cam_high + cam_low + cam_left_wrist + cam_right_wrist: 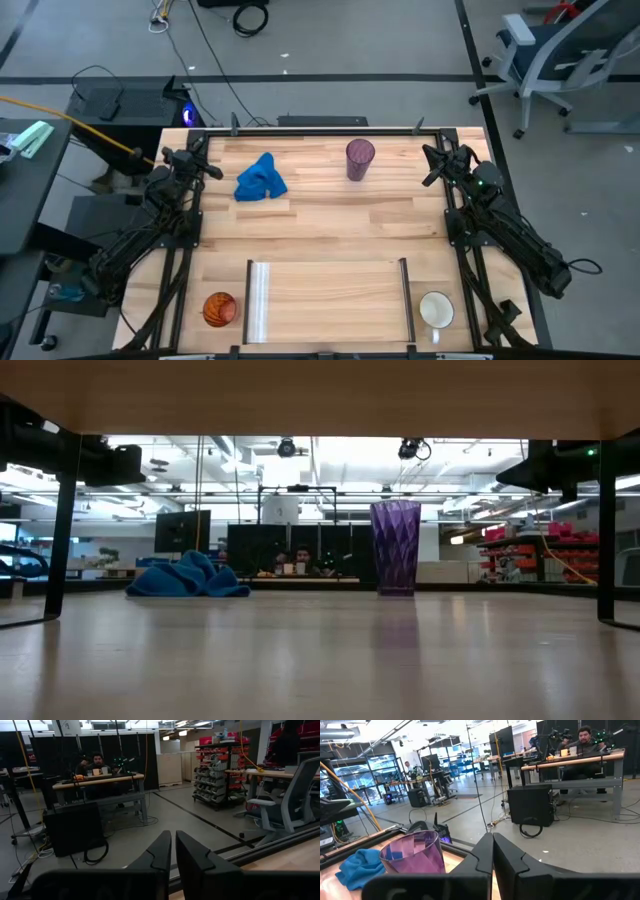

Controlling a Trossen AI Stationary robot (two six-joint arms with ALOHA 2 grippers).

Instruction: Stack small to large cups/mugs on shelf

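Note:
The purple tumbler [360, 158] stands upright on its base at the far middle of the table, and also shows in the low view [396, 547] and the right wrist view [415, 852]. An orange cup [219, 308] stands near the front left corner. A white mug [436, 310] stands near the front right. Between them lies the light-wood shelf [330, 295], with a silver rail [260, 300] at its left end and a dark rail [405, 298] at its right. My left gripper [213, 171] is shut at the far left edge, touching nothing. My right gripper [430, 158] is shut at the far right edge.
A crumpled blue cloth [261, 180] lies on the table left of the tumbler, close to my left gripper. The middle of the table between the tumbler and the shelf is bare wood [330, 225]. A man sits at a desk [95, 777] in the room beyond.

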